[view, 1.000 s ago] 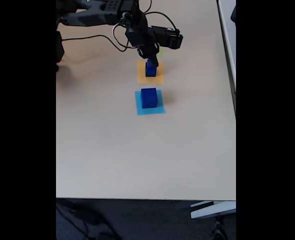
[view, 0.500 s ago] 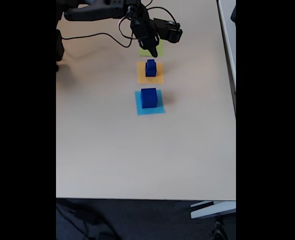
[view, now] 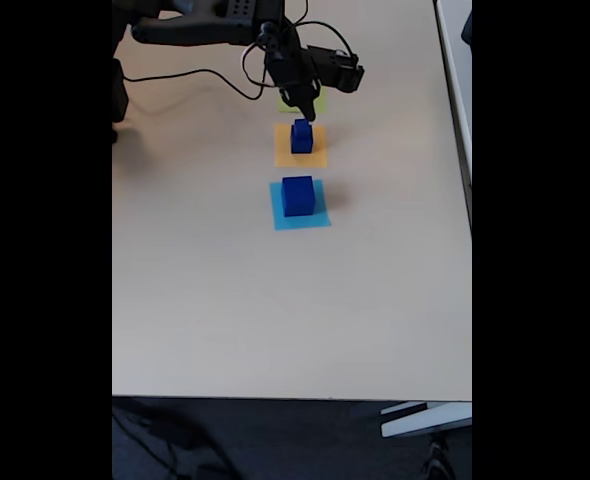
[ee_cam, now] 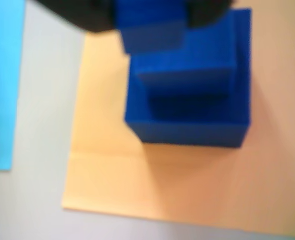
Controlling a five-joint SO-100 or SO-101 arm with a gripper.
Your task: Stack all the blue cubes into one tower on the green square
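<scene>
In the fixed view the large blue cube (view: pixel 297 195) sits on a light-blue square (view: pixel 300 220). Behind it the small blue cube (view: pixel 301 126) rests on the medium blue cube (view: pixel 301 143), both on an orange square (view: pixel 317 155). My gripper (view: pixel 303 113) hangs right over that pair. A sliver of the green square (view: pixel 321 103) shows behind the arm. In the blurred wrist view, dark fingers flank another small cube (ee_cam: pixel 150 30) at the top edge, where my gripper (ee_cam: pixel 150 15) is. Below lie the medium cube (ee_cam: pixel 187 132) and the orange square (ee_cam: pixel 112 185).
A black cable (view: pixel 195 72) loops across the table's far left by the arm's base. The beige table (view: pixel 275 320) stretches bare toward its front edge. Its right edge runs near a white surface (view: pixel 457 60). The light-blue square (ee_cam: pixel 0 75) shows at the wrist view's left.
The gripper rose with another small cube and went back toward the green square, then came down again over the stacked pair. No other cube has moved.
</scene>
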